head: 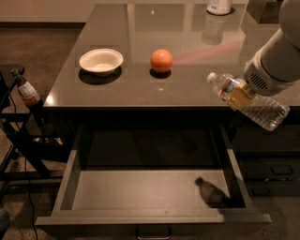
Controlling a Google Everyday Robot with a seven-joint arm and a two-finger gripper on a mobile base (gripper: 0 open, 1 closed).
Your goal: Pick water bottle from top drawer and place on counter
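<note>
My gripper [241, 97] is shut on the water bottle [262, 110], a clear ribbed bottle with a white cap and a red-and-white label. It holds the bottle on a slant, cap to the upper left, above the front right edge of the counter [140, 89]. The top drawer [150, 192] stands pulled open below, grey and flat-bottomed, with only the bottle's shadow on its right side. My white arm comes in from the upper right.
A white bowl [101, 61] and an orange [161, 60] sit on the counter. A white container [219, 6] stands at the far edge. A dark cola bottle [26, 91] rests on a black stand at the left. Smaller dark drawers [274, 164] are at the right.
</note>
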